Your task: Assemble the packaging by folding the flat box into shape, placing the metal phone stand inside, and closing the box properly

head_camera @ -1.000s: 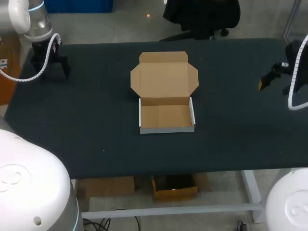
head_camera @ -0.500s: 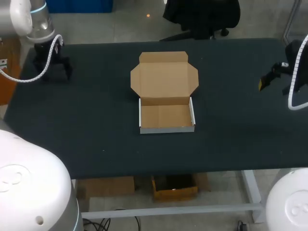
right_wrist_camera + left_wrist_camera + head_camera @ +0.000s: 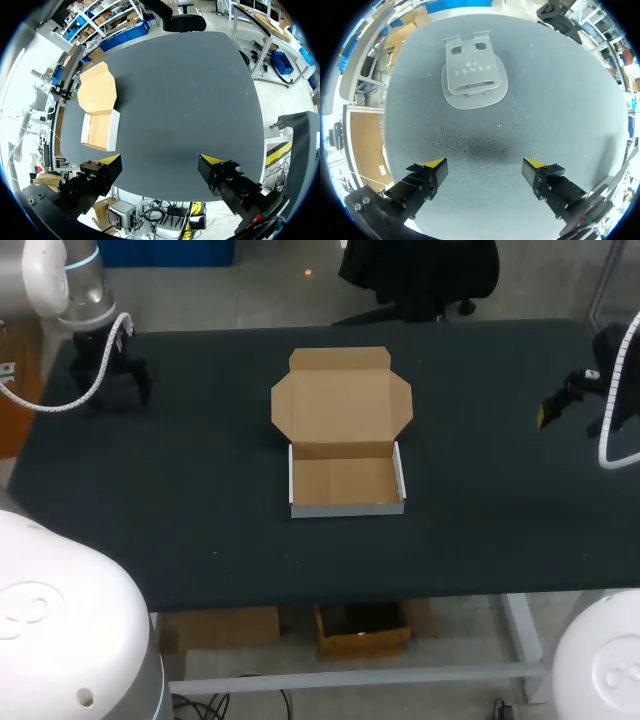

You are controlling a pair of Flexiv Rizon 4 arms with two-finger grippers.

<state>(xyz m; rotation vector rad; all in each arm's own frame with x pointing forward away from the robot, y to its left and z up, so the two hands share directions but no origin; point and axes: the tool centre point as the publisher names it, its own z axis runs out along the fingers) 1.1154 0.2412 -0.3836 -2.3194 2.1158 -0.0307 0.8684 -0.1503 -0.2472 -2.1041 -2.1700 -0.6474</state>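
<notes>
A cardboard box [image 3: 347, 480] stands folded into a shallow tray at the table's middle, its lid [image 3: 341, 405] lying open and flat behind it. The tray is empty. In the right wrist view the box [image 3: 100, 129] lies far ahead and off to one side. A grey metal phone stand [image 3: 472, 75] lies flat on the dark mat, just ahead of my left gripper [image 3: 485, 164], which hangs open above the mat. In the head view my left gripper [image 3: 108, 380] is at the far left corner and hides the stand. My right gripper [image 3: 161, 161] is open and empty, near the right edge [image 3: 552, 410].
The dark table mat [image 3: 200, 500] stretches wide around the box on all sides. The table's front edge [image 3: 330, 595] runs below the box, and the right edge lies close under my right gripper.
My left arm has shifted slightly, its gripper moving a little sideways over the far left corner. The box and the right arm have not moved.
</notes>
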